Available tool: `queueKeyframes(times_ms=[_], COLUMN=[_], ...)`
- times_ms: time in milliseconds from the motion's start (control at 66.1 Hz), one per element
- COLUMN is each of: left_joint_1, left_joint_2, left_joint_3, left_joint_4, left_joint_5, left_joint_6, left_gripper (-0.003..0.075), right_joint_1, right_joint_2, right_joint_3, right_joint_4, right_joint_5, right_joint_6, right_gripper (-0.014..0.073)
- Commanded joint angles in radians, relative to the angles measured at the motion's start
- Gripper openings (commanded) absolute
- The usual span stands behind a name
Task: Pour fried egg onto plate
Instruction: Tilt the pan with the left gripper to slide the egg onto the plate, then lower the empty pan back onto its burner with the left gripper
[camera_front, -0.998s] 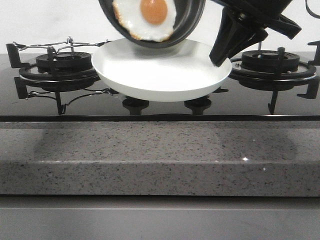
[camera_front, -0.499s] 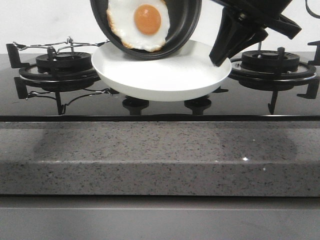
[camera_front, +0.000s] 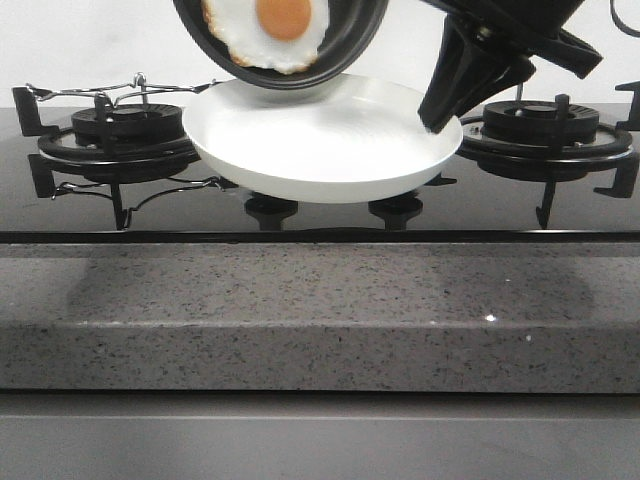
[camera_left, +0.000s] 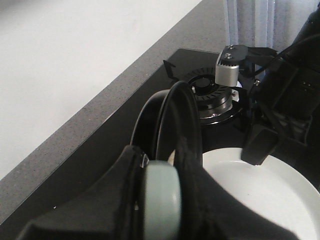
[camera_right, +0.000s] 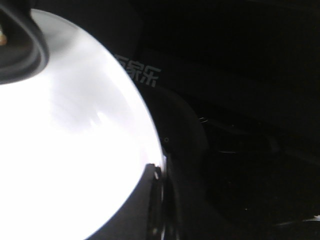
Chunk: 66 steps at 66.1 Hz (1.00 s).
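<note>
The fried egg (camera_front: 265, 30), white with an orange yolk, clings to the inside of the black frying pan (camera_front: 350, 45). The pan is steeply tilted, facing the front view, above the far left part of the plate (camera_front: 320, 140). My left gripper (camera_left: 162, 200) is shut on the pan's pale green handle (camera_left: 162, 207); the pan (camera_left: 175, 120) shows edge-on there. My right gripper (camera_front: 440, 115) is shut on the plate's right rim and holds it above the stove. In the right wrist view the plate (camera_right: 65, 150) is glaring white, with the gripper (camera_right: 160, 200) pinching its rim.
A black burner with a pan support stands at the left (camera_front: 120, 135) and another at the right (camera_front: 545, 135) of the glass hob. Two knobs (camera_front: 272, 210) sit under the plate. A speckled grey counter edge (camera_front: 320, 310) runs along the front.
The pan has moved left with the egg still in it, dipping toward the plate and then rising a little. The plate and the right gripper have stayed in place.
</note>
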Motion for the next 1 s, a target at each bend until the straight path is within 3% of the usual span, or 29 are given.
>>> queueKeyframes(times_ms=[0,408,560,802,983], left_joint_1=[-0.008,-0.008,0.018,0.238,0.438], left_joint_2=[-0.045,-0.045,-0.045,-0.035,0.043], left_joint_3=[-0.037,-0.037,-0.037,-0.037,-0.037], left_joint_4=[-0.071,-0.09,-0.167,-0.295,-0.374], left_joint_5=[-0.06,-0.058,-0.075,-0.079,0.055], left_joint_6=[0.028,0.043,0.039,-0.159,-0.331], left_gripper=[-0.002,-0.002,-0.002,-0.002,-0.002], right_joint_1=[0.0,0.0,0.0,0.0,0.0], right_joint_2=[-0.039,-0.039,-0.039,-0.036,-0.035], right_joint_3=[-0.025,-0.025,-0.025,-0.025,-0.025], right_joint_4=[0.023,0.023,0.023,0.023,0.023], right_joint_5=[-0.035,-0.035,-0.035,-0.035,-0.035], right_joint_6=[-0.005,-0.005,-0.005,-0.005,-0.005], right_gripper=[-0.0068,-0.0068,-0.0068,-0.0068,-0.0068])
